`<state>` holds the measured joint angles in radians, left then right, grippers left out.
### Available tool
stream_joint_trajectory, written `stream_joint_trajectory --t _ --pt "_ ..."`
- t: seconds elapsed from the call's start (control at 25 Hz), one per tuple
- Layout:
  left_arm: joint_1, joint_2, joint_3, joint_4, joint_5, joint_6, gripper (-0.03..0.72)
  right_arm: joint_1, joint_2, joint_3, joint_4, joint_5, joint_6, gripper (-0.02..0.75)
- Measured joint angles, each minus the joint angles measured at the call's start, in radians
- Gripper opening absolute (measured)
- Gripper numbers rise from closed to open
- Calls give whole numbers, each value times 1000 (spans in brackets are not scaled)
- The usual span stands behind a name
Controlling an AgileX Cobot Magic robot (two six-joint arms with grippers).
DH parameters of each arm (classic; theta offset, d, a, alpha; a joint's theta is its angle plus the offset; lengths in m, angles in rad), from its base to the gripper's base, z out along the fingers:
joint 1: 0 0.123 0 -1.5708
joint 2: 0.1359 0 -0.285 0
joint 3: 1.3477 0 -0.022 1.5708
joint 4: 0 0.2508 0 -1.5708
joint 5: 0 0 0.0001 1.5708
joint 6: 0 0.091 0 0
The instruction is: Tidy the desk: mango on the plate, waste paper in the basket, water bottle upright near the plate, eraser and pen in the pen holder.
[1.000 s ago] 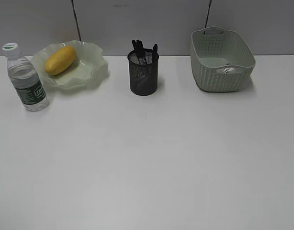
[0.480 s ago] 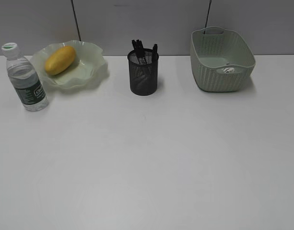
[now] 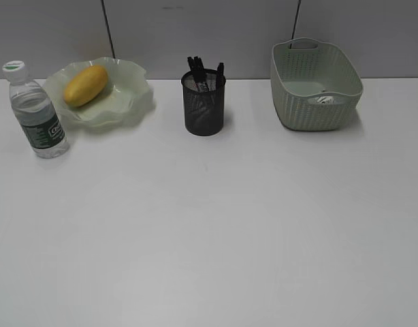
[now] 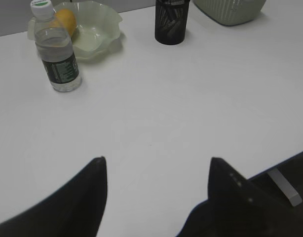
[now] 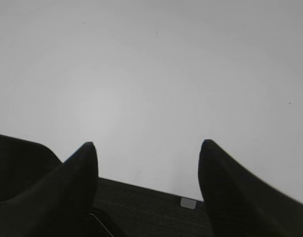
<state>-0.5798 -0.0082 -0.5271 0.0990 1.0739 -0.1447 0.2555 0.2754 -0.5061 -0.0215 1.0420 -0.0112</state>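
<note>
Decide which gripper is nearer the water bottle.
Probably left. The left gripper faces the water bottle across bare desk; the right gripper sees only desk.

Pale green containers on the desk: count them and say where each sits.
2. The wavy-rimmed plate sits far left holding the mango; the woven-look basket sits far right. None seem hidden.
</note>
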Motion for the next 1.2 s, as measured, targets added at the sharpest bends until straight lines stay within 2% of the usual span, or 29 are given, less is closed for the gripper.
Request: stream_joint_trajectory --t 0.16,0.28,0.4,0.48,0.64,0.76,0.88,1.2 --pt "8 0 0 0 0 0 457 0 0 0 3 0 0 509" --pt "54 0 0 0 0 0 438 0 -12 0 6 0 -1 509" --pt "147 0 0 0 0 0 425 -1 -61 0 7 0 -1 508" --pt "237 0 0 0 0 0 422 -12 -112 0 9 0 -1 507" --pt "409 0 0 0 0 0 422 -78 -205 0 11 0 -1 507" --pt "493 0 0 0 0 0 419 -141 -273 0 15 0 -1 507" --pt "520 0 0 0 0 0 403 -176 -283 0 22 0 -1 507" --pt "524 0 3 0 -1 0 349 -180 -284 1 22 0 -1 507"
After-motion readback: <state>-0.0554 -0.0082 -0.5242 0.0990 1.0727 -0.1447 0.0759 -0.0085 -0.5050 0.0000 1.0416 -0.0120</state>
